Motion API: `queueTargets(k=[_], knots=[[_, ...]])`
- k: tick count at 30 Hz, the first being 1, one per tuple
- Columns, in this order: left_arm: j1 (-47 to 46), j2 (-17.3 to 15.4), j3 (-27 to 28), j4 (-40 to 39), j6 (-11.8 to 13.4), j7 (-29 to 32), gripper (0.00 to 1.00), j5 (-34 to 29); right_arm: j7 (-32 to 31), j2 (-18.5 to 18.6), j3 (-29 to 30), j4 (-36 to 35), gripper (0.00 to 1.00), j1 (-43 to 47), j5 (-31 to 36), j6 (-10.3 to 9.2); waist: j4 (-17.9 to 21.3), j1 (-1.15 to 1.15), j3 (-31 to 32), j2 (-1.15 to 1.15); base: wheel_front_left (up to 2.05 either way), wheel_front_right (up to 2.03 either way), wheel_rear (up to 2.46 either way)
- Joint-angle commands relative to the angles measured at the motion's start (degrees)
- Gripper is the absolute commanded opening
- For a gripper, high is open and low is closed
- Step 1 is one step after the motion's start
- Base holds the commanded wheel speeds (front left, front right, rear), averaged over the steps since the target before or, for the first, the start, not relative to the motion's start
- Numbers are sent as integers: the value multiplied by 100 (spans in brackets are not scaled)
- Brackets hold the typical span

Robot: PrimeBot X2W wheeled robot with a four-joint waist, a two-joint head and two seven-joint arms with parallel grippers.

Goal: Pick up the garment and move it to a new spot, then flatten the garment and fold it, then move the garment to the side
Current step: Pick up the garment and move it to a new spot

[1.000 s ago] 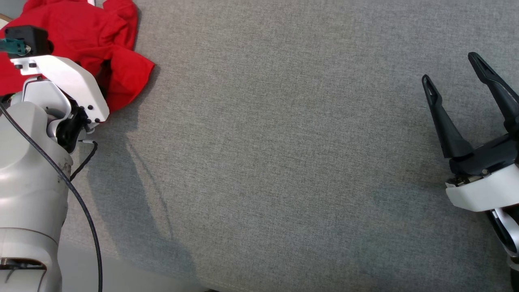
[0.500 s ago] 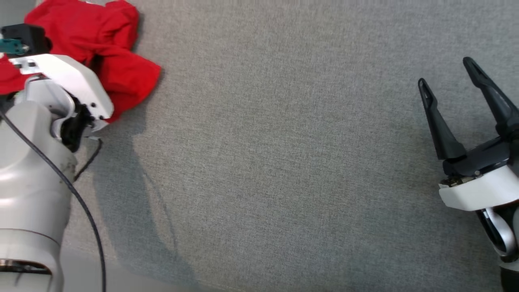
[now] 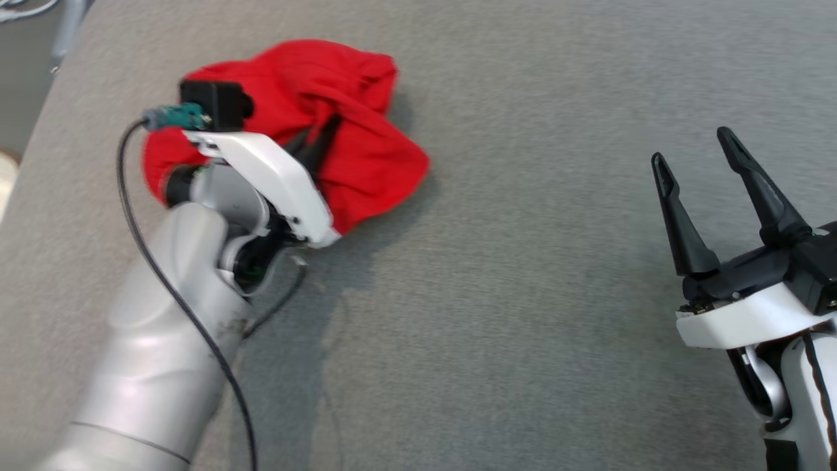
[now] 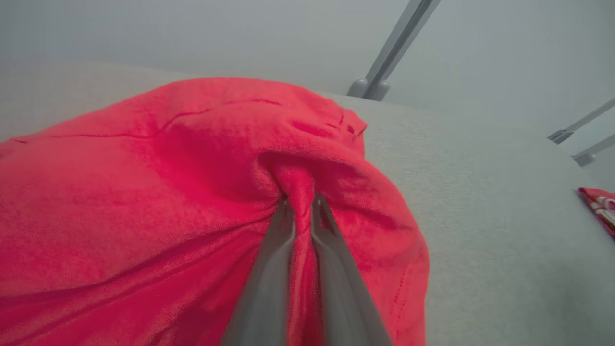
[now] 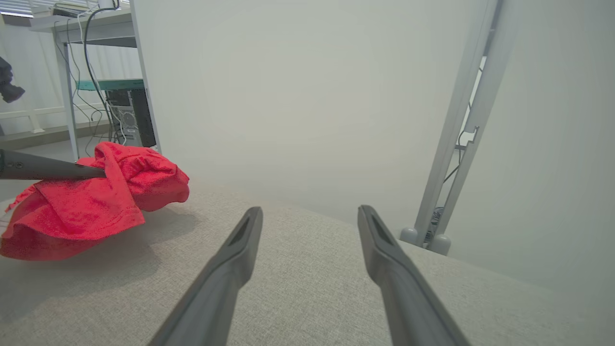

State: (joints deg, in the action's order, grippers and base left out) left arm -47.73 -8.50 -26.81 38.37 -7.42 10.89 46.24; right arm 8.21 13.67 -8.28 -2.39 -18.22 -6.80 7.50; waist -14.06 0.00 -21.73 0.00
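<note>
The garment [image 3: 366, 157] is a crumpled red cloth on the grey fabric table [image 3: 523, 98], at the upper left of the head view. My left gripper [image 3: 324, 131] is shut on a pinched fold of it; in the left wrist view the two fingers [image 4: 300, 202] clamp a ridge of the red garment [image 4: 144, 182]. In the right wrist view part of the garment [image 5: 96, 202] hangs lifted off the table, with a left finger [image 5: 48, 168] reaching into it. My right gripper [image 3: 693, 154] stands open and empty at the right, well away from the cloth; its fingers [image 5: 240, 240] are spread.
The table's left edge [image 3: 33, 144] runs close beside the garment. Metal frame posts [image 5: 456, 144] rise beyond the far edge. A desk with cables and a computer case [image 5: 129, 120] stands in the background. Another red and white item [image 4: 600, 206] lies at the right of the left wrist view.
My left gripper has shut on the garment and drawn it toward the table's middle. The head camera has shifted, so the whole scene sits further right and lower. The right gripper stays open.
</note>
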Motion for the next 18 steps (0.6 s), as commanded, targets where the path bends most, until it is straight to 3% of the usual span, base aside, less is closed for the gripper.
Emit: queueTargets(k=[1,5,10,14,15,16,17,18], knots=[[144,156,64,-145,42,-54,0,173,116,-52,2,91,100,17,-44,-2,406,0,236,0,0,0,0],[255,347,-197,-359,198,-110,0,20,233,-160,21,215,100,-40,-60,-2,787,0,238,0,0,0,0],[294,519,-733,-507,574,-348,0,-114,383,-310,28,346,100,-145,-50,-2,1433,0,97,0,0,0,0],[198,547,-1315,-716,989,-631,0,208,507,-414,91,469,100,-218,-74,-2,1890,0,-36,0,0,0,0],[146,538,-1436,-716,1119,-714,19,281,529,-434,97,506,100,-231,-86,-2,1973,0,-56,0,0,0,0],[96,535,-1547,-693,1241,-811,73,342,558,-455,111,542,100,-234,-96,-2,2042,0,-66,0,0,0,0],[68,534,-1661,-642,1347,-864,100,393,573,-472,131,580,100,-227,-97,-2,2097,0,-64,0,0,0,0],[37,535,-1783,-571,1437,-923,100,413,602,-491,149,614,100,-215,-99,-2,2138,0,-55,0,0,0,0]])
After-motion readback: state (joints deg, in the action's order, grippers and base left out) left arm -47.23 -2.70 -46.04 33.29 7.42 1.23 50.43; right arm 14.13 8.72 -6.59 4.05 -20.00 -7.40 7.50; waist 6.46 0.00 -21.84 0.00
